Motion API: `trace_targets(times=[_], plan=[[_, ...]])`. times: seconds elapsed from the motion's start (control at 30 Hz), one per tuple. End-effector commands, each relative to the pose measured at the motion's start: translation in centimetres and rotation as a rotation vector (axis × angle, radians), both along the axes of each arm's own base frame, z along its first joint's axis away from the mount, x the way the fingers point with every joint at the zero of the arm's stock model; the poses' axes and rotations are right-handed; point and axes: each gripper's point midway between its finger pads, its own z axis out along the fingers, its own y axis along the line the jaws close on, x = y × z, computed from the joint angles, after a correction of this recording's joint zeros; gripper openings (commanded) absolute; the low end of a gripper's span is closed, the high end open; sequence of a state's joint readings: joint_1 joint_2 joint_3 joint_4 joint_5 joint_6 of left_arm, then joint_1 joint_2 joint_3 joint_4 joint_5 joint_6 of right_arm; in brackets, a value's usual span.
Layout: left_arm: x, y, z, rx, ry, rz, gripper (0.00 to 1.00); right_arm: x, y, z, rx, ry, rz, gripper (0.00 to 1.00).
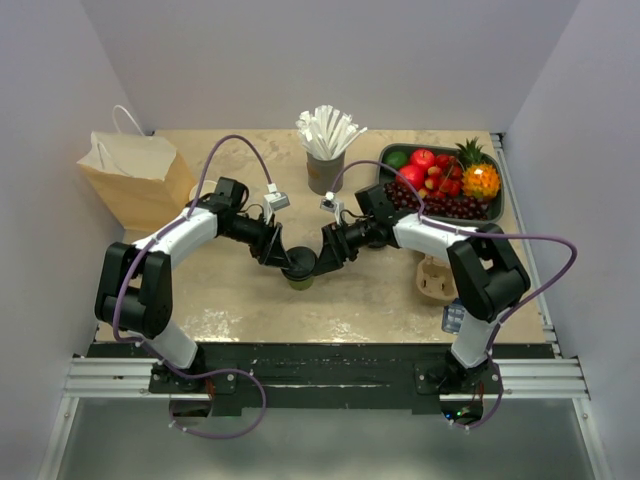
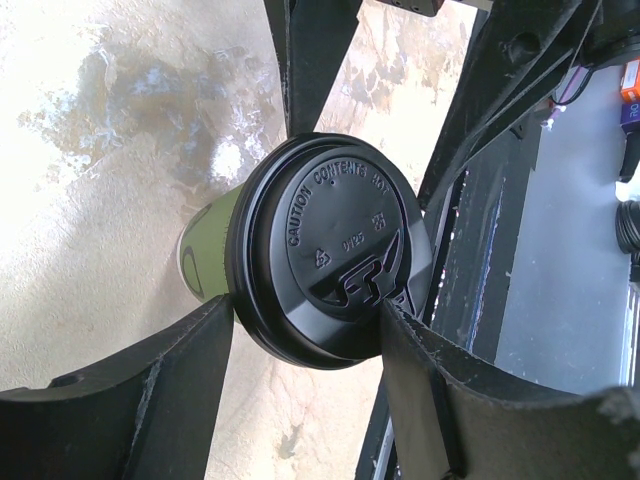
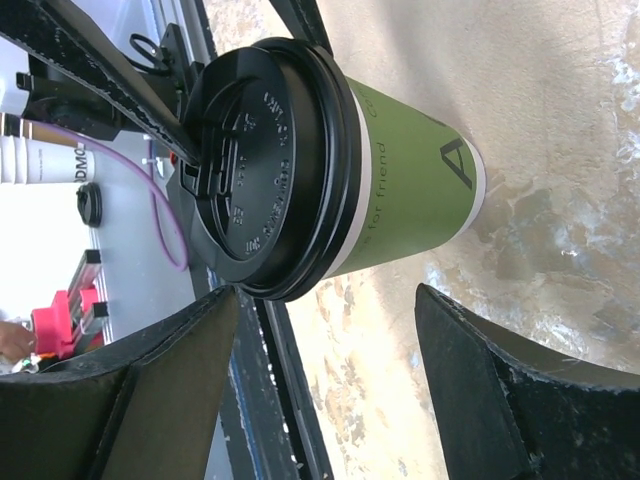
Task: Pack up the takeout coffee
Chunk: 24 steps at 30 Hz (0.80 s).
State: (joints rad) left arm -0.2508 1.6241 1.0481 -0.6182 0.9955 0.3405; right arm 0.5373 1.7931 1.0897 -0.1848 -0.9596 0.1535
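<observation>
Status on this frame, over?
Left gripper shut on takeout coffee, at lid. Right gripper open, fingers straddling it, no contact. Paper bag back-left, beyond left arm.

Takeout coffee (image 1: 299, 280) mostly visible between left gripper (image 1: 287, 262) and right gripper (image 1: 315, 262) overhead; cup lettering partly covered by lid (image 3: 265, 165) rim in right wrist view.
</observation>
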Motion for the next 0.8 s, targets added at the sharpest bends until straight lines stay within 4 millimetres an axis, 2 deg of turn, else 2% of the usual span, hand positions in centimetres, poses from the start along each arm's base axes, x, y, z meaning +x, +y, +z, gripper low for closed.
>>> trace_targets(times=[0.0, 0.37, 0.47, 0.5, 0.6, 0.77], plan=[[0.8, 0.9, -2.7, 0.100, -0.032, 0.010, 0.63, 0.5, 0.1, -0.1, -0.002, -0.007, -0.001, 0.75], [0.8, 0.8, -2.7, 0.095, -0.029, 0.013, 0.63, 1.4, 0.7, -1.1, -0.016, 0.092, -0.048, 0.74], [0.6, 0.9, -2.8, 0.094, -0.025, 0.013, 0.63, 2.0, 0.1, -2.9, -0.090, 0.160, -0.093, 0.74], [0.6, 0.9, -2.8, 0.093, -0.024, 0.013, 0.63, 1.4, -0.5, -4.9, -0.158, 0.235, -0.106, 0.73], [0.5, 0.8, -3.1, 0.094, -0.012, 0.016, 0.63, 2.0, -2.0, -7.7, -0.266, 0.285, -0.175, 0.73], [0.7, 0.8, -3.2, 0.096, -0.015, 0.019, 0.63, 1.8, -4.0, -10.2, -0.350, 0.373, -0.243, 0.73]])
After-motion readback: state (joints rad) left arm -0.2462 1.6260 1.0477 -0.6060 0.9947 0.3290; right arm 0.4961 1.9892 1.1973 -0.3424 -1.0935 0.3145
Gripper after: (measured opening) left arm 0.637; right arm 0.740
